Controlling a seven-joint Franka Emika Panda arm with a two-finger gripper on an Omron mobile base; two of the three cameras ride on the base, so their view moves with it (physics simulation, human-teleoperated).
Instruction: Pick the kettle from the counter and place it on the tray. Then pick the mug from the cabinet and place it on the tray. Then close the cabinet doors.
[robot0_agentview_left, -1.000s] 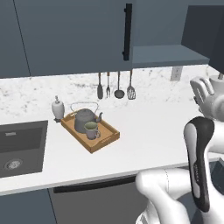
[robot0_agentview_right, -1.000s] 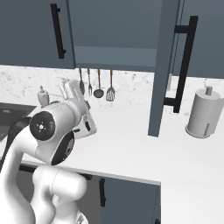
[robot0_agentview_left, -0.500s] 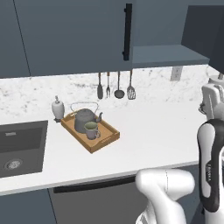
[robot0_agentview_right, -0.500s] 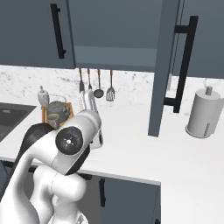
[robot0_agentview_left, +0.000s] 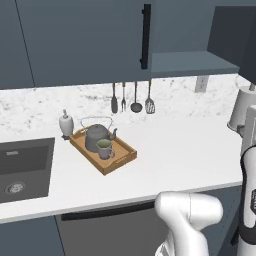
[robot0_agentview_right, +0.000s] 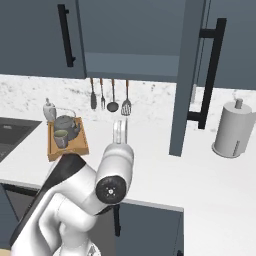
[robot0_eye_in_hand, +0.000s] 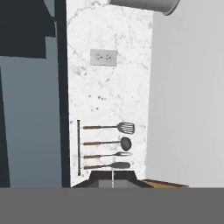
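Above the counter the cabinet stood with its right door open, while the arm had swung right, away from the tray holding kettle and mug (both placed), its empty gripper, seemingly, shut and raised for door-closing.

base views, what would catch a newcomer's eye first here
The wooden tray on the white counter, carrying the dark kettle and the small mug beside the sink. Next, the slate-blue cabinet door swung open at the right, edge-on over the counter near a pale grey cylinder. Four utensils hang on the marble backsplash.
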